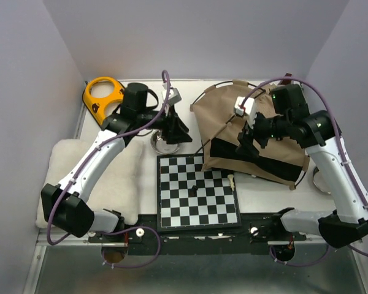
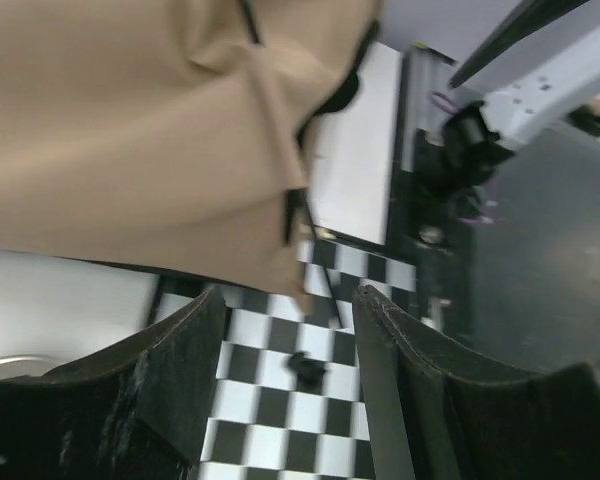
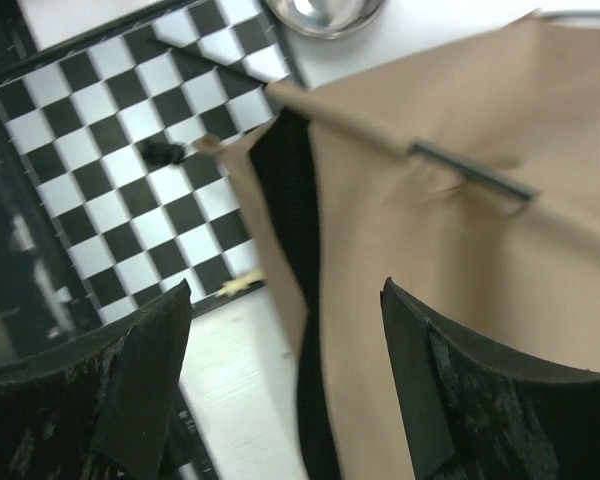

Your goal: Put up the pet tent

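1. Two grippers are mine, and both have their jaws spread wide with nothing held between them.
2. The pet tent point(image 1: 233, 116) lies slumped on the far right of the table point(image 1: 267, 199). Its near left corner is draped over the far right corner of the chessboard point(image 1: 196, 202).
3. My left gripper point(image 1: 175, 130) hangs over the far middle of the table. It is above a metal bowl point(image 1: 162, 146) that sits just beyond the chessboard's far left corner.
4. In my left wrist view the fingers point(image 2: 175, 365) are well apart, with checkered squares showing in the gap. A tan corner of the tent hangs just past the tips without touching them.
5. My right gripper point(image 1: 245, 146) is over the tent, where the tan cloth meets the black lining point(image 1: 257, 156).
6. From my right wrist, the fingers point(image 3: 145, 360) frame the edge of the lining and a tan panel. The cloth lies beyond the fingers, and I cannot tell whether a tip brushes it.
7. One thin black pole point(image 3: 470, 172) shows where it leaves a tan sleeve on the tent's upper face.
8. One black chess piece point(image 1: 195, 185) stands near the middle of the board. A pale piece point(image 1: 232, 180) lies at the board's right edge, just beside the tent's near hem.
9. A fluffy white cushion point(image 1: 110, 177) lies left of the board, partly under my left arm.
10. A yellow ring-shaped object point(image 1: 103, 95) sits at the far left corner of the table.
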`<state>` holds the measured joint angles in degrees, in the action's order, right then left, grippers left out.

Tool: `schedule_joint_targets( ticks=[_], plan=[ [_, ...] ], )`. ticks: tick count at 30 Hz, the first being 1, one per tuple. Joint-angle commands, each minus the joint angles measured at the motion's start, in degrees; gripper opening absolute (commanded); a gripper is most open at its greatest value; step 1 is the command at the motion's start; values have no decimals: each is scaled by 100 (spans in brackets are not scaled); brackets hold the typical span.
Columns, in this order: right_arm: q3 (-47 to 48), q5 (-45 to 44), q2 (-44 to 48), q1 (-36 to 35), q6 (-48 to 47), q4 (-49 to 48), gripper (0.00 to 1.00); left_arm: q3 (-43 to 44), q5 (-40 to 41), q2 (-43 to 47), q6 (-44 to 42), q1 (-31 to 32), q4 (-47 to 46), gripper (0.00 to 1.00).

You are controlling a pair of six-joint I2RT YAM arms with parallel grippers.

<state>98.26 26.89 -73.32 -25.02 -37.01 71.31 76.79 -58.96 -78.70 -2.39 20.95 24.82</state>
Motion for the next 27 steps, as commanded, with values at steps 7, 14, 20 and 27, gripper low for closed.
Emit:
schedule_joint_targets(
  ticks=[7, 14, 20, 27],
  plan=[
    [-1575, 1440, 996, -21, -1024, -1550, 83, -1006, -44, 257, 1040, 674, -738, 63],
    [-421, 1899, 160, -766, -4037, -31, 79, -4144, 350, 2173, 2131, 480, -5100, 72],
    [-852, 1021, -146, -1769, -5175, -476, 75, -4901, 929, 2675, 1479, 524, -5065, 73],
    [-615, 361, -1079, -1981, -5491, -934, 59, -4990, 1431, 2597, 1487, 673, -5180, 71]
  ],
)
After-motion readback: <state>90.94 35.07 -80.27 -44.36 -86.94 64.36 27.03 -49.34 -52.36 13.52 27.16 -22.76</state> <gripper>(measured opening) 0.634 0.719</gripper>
